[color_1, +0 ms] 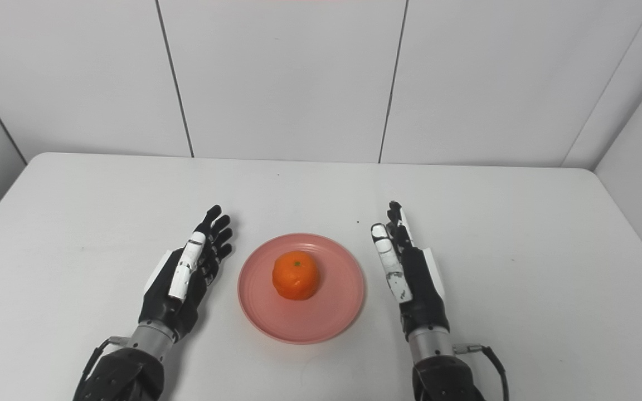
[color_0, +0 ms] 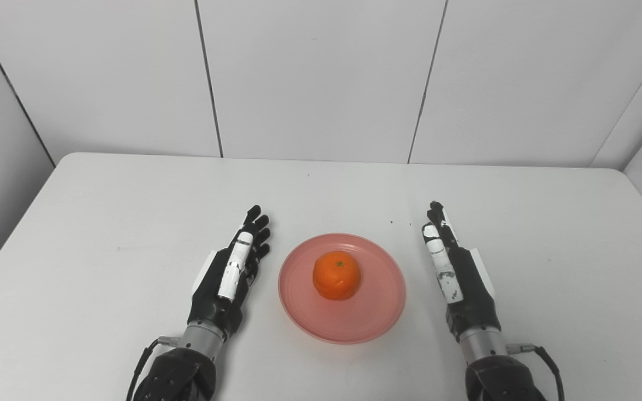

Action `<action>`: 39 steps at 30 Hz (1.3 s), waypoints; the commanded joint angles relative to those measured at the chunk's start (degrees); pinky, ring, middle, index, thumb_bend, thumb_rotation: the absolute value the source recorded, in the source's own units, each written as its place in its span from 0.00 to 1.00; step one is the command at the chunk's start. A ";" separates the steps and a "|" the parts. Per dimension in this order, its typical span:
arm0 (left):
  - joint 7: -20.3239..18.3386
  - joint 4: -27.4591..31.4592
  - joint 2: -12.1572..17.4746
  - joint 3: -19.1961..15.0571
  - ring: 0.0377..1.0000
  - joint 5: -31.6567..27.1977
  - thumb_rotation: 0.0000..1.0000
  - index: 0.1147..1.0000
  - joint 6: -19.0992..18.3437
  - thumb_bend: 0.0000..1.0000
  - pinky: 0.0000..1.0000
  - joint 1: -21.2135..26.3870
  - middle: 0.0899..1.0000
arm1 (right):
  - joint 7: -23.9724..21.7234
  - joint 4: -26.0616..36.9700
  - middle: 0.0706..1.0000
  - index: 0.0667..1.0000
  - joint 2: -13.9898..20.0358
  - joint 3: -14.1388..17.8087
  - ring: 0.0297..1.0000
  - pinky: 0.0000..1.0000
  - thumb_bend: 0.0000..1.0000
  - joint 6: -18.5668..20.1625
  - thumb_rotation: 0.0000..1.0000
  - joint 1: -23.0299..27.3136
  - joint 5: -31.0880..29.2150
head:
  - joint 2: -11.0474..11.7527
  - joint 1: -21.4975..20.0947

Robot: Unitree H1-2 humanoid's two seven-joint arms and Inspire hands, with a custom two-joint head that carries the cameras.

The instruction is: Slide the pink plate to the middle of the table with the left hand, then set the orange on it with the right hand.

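orange (color_0: pixel 336 275) on pink plate (color_0: pixel 377 317); views match

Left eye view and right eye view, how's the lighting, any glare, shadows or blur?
Left eye view: even, soft light, faint shadow under the pink plate, orange sharp. Right eye view: same flat light, no glare on the table, both hands crisp, left hand and right hand.

No legible text or markings
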State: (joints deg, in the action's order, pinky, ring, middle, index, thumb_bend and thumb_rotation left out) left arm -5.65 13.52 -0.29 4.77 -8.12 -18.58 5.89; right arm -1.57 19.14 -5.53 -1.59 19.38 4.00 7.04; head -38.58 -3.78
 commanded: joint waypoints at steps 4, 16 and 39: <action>-0.87 0.90 -0.51 0.41 1.00 -0.25 0.97 1.00 3.73 0.38 1.00 0.16 1.00 | 1.29 0.70 1.00 1.00 -1.56 -0.35 0.99 0.99 0.57 -0.83 1.00 0.21 -1.58 | 0.29 0.02; -0.29 0.09 -1.38 0.96 1.00 0.99 1.00 1.00 6.00 0.37 1.00 -1.42 1.00 | 3.44 0.30 0.98 0.99 -2.98 -1.59 0.97 0.97 0.36 -1.36 1.00 -1.95 -1.86 | 1.06 0.33; 1.14 0.72 -2.32 1.48 1.00 3.26 0.99 1.00 7.11 0.38 1.00 -2.34 1.00 | 3.93 0.98 0.98 0.99 -3.08 -0.33 0.97 0.98 0.27 -2.42 1.00 -2.48 -4.28 | 1.52 0.11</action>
State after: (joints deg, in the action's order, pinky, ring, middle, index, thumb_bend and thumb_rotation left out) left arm -4.73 12.71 -1.86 5.77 -5.38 -14.25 3.28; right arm 1.98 18.48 -8.13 -1.96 19.36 0.84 3.16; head -37.09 -3.69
